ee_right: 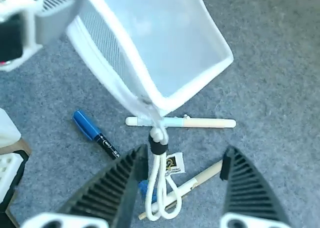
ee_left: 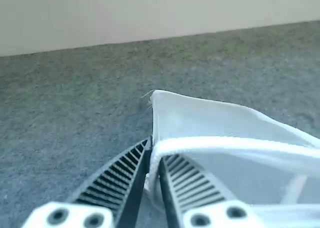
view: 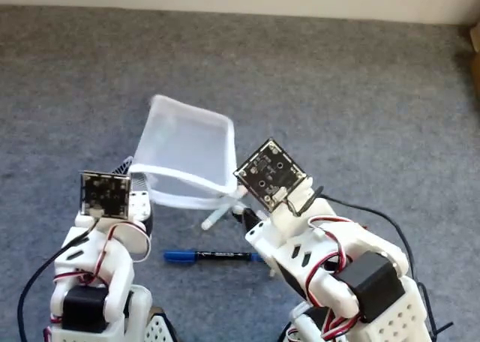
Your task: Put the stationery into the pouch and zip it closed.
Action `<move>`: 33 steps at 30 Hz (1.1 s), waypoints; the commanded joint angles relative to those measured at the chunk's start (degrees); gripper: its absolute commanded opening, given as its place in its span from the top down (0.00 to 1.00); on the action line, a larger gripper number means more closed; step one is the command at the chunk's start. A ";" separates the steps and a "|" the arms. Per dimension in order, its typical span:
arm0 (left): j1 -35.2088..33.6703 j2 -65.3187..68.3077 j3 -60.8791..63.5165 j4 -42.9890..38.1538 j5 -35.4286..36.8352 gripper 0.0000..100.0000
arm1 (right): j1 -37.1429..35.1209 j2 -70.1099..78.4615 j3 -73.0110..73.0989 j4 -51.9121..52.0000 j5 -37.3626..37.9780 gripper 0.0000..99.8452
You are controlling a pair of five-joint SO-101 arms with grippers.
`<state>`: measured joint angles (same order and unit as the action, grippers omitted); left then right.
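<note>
Left fingers [ee_left: 125, 173] clamp the rim of the white mesh pouch [ee_left: 220, 123], mouth gaping; right fingers [ee_right: 120, 183] stand wide apart, zip cord [ee_right: 158, 160] between; blue marker [ee_right: 95, 133] at the pouch's 6 o'clock.

We've got white plastic arms [view: 337, 274], black motors [view: 371, 278], red-and-white wires [view: 324, 261] everywhere, square black camera boards [view: 270, 175], plus ribbed black fingers [ee_right: 112, 188].
</note>
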<state>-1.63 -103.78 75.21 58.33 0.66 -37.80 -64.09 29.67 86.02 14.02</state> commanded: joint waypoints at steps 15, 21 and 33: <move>-10.59 -0.66 -9.01 1.76 5.54 0.99 | 8.48 7.52 1.71 -9.19 -7.38 0.78; -10.86 -0.57 -12.35 5.10 5.54 0.99 | 11.65 20.26 -0.40 -11.47 -18.20 0.78; -10.95 -0.57 -13.58 6.24 7.38 0.99 | 15.08 40.75 -7.43 -19.82 -29.36 0.78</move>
<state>-11.74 -103.87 65.01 64.75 7.52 -23.56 -25.93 25.71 71.34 -14.46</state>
